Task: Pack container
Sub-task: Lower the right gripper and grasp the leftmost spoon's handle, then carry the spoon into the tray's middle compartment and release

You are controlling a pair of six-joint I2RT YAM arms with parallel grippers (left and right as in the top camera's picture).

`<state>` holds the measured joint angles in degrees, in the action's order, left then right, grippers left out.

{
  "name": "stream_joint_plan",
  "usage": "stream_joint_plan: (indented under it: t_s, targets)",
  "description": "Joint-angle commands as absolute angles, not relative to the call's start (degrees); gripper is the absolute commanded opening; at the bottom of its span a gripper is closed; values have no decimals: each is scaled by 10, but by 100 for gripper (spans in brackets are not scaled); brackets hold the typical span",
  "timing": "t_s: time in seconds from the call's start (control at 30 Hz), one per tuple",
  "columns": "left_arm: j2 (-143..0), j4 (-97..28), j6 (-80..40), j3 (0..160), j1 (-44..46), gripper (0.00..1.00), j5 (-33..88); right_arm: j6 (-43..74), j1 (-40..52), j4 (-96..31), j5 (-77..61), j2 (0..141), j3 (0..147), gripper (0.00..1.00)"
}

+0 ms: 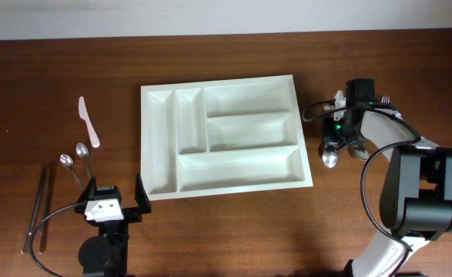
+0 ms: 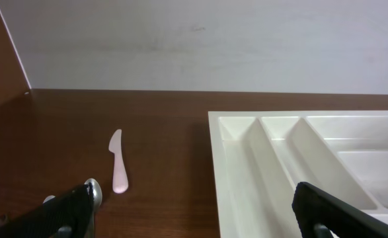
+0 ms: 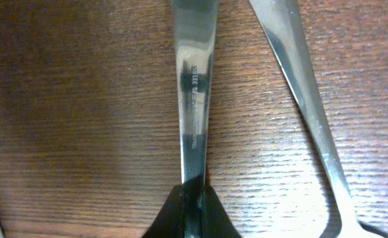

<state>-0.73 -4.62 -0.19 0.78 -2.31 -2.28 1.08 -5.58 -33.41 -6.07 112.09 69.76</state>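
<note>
The container (image 1: pixel 159 146) is a large white five-compartment tray in the middle of the table, and all its compartments look empty. It also shows in the left wrist view (image 2: pixel 233 165). My right gripper (image 1: pixel 339 132) is to the right of the tray, low over two metal spoons (image 1: pixel 329 158). In the right wrist view its fingers (image 3: pixel 194 213) are shut on one spoon's handle (image 3: pixel 194 86), and a second handle (image 3: pixel 299 92) lies beside it. My left gripper (image 1: pixel 112 201) is open and empty at the tray's front-left corner; its fingers (image 2: pixel 197 218) frame bare wood.
Left of the tray lie a white plastic knife (image 1: pixel 88 123) (image 2: pixel 117 168), two small metal spoons (image 1: pixel 75 158) and a pair of thin metal sticks (image 1: pixel 37 208). One small spoon's bowl (image 2: pixel 94 192) shows by my left finger. A pale wall stands behind the table.
</note>
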Motion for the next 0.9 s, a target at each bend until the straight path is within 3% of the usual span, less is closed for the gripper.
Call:
stream_joint_plan:
  t_s: [0.0,0.37,0.87]
  targets:
    - [-3,-47,5,5,-21,99,-17,11,-52,-338,-53,1136,700,4]
    - [-3,-47,5,5,-21,99,-17,11,-53,-356,-40,1135,718,4]
    - [-3,-47,5,5,-21,99,-17,-14,-46,-487,-52,1131,923,4]
